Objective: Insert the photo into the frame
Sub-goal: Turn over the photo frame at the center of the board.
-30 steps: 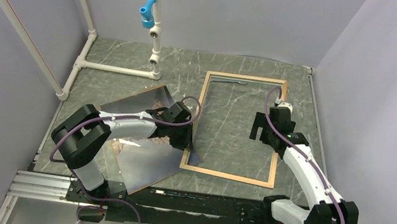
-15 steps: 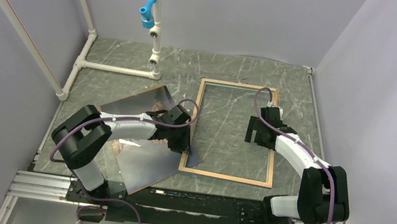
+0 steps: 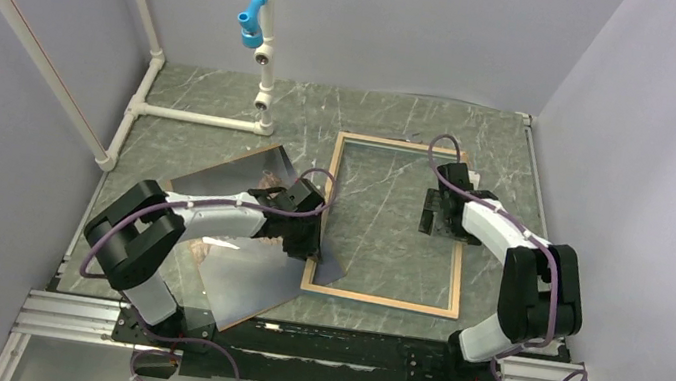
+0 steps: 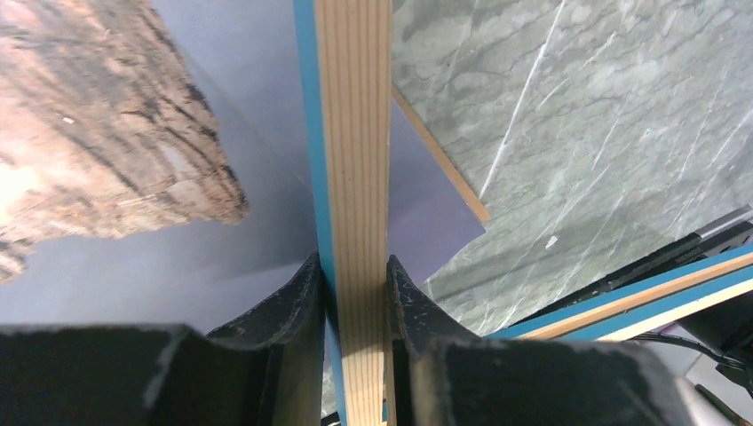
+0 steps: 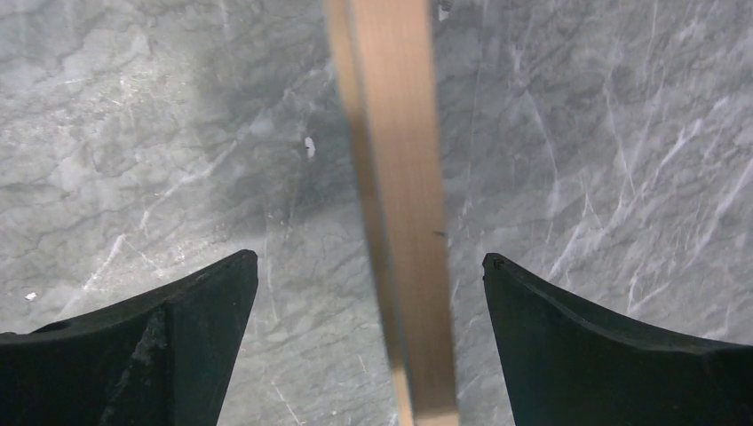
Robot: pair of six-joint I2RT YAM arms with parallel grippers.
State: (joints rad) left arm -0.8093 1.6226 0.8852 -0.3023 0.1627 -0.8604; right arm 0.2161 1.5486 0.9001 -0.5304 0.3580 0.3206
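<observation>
Moved: frame (image 3: pixel 378 300) has slid toward the tabletop's (image 3: pixel 405 120) left edge, and its far rail now sits further from the far edge. The right arm has folded back, elbow near the right edge.
Left claw (image 3: pixel 306 244): narrow, pinching the frame's left rail close to its near-left corner, one finger on each side.
Right claw (image 3: pixel 446 217): spread wide, a finger on either side of the frame's right rail, touching neither side.
Frame: one; thin rectangle, pale grained wood facing up, bright blue along its side; middle-right of the tabletop.
Photo (image 4: pixel 89 133): one; flat print, rough orange-brown rock against smooth grey, near-left area under the left arm, a corner passing beneath the frame's left rail.
Tabletop: grey-green marble pattern, white veins.
Pipe stand (image 3: pixel 263 58): one; white plastic tubes, blue fitting, far-left corner.
</observation>
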